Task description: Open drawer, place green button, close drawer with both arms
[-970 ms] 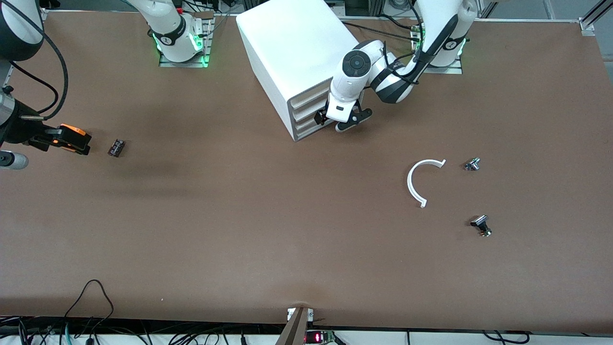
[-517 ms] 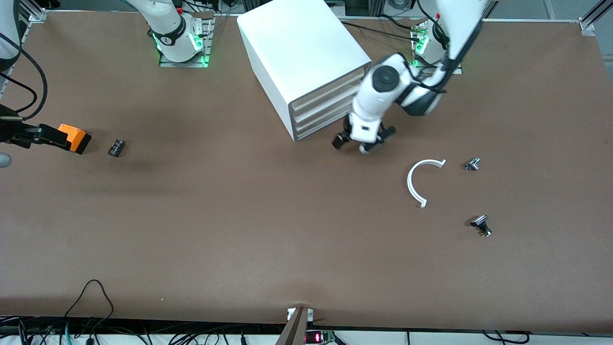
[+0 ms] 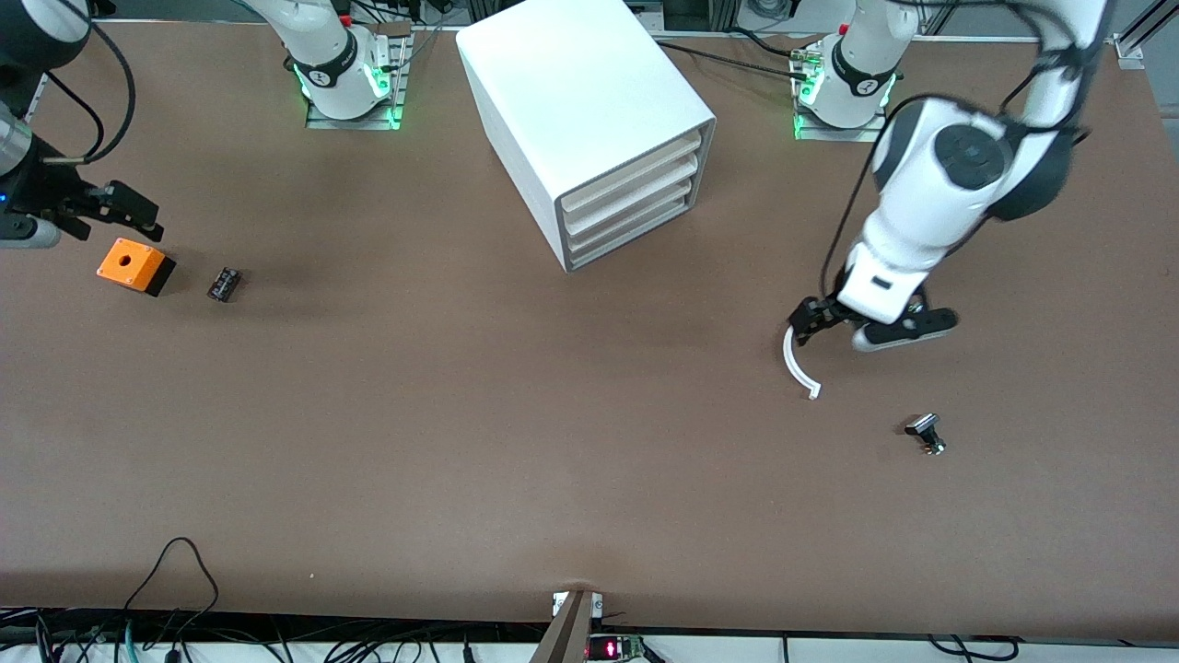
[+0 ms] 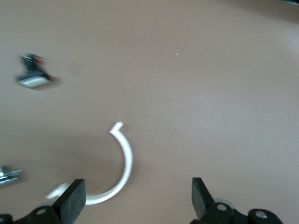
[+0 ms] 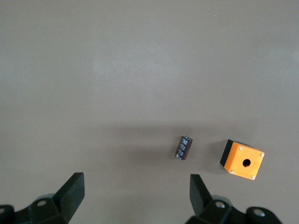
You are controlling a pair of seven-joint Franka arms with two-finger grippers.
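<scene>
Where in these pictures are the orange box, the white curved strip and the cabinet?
Orange box [image 3: 130,261]: front view, its top face.
White strip [image 4: 127,158]: left wrist view, middle of its curve.
Cabinet [image 3: 571,87]: front view, its top.

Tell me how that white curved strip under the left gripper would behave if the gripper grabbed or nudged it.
The white curved strip is a thin open arc lying flat, so it probably weighs little and would slide or pivot when nudged. Being so low on the table, it looks hard for the left gripper to pinch. Its open ends suggest some flex.
</scene>
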